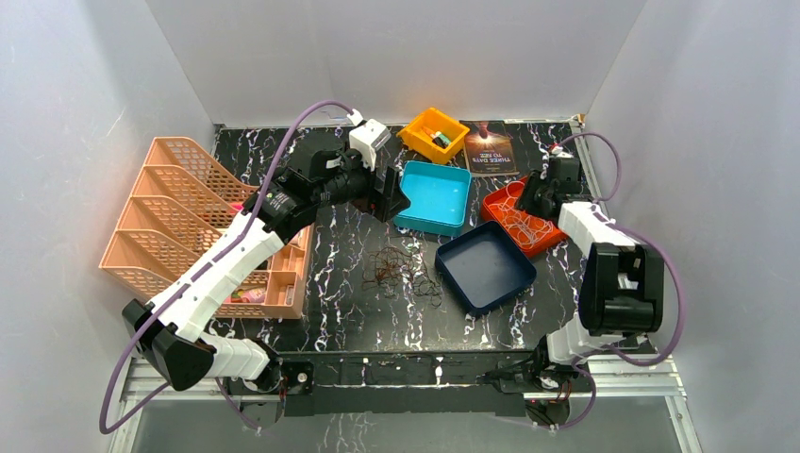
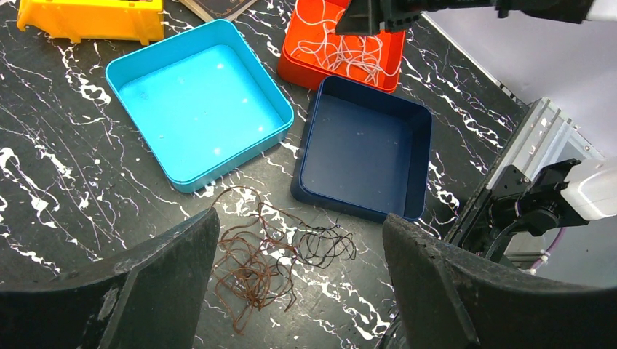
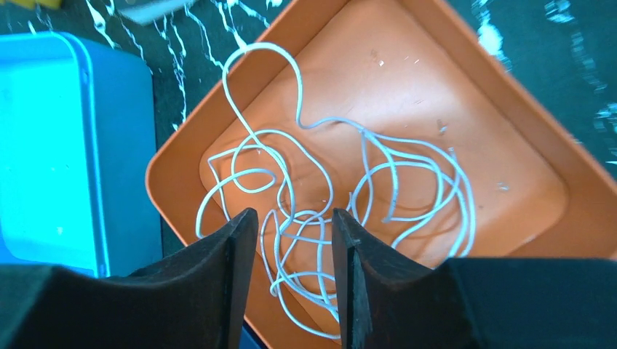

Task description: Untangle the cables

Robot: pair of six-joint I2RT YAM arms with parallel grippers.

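White cable (image 3: pixel 325 195) in orange tray (image 3: pixel 444 80) under right gripper (image 3: pixel 293 218), narrowly parted; left gripper (image 2: pixel 300 222) wide above brown-black cables (image 2: pixel 258 265).

Landmark: dark navy square plastic tray (image 1: pixel 486 267), on the black white-veined surface (image 1: pixel 330 316), right of centre.

- Turquoise square plastic tray (image 1: pixel 436 195): behind-left of it, corners just beside each other.
- Orange-red square plastic tray (image 2: pixel 327 76): behind-right, just beside its far edge. A thin white looping cord (image 2: pixel 348 57) lies inside.
- Yellow plastic bin (image 1: pixel 420 142): well behind, to the left.
- Dark paperback book (image 1: pixel 489 149): well behind.
- Clump of reddish-brown and black curly cords (image 2: pixel 255 262): on the surface just left of its near corner.
- Peach plastic file organiser (image 1: pixel 179 208): far left.
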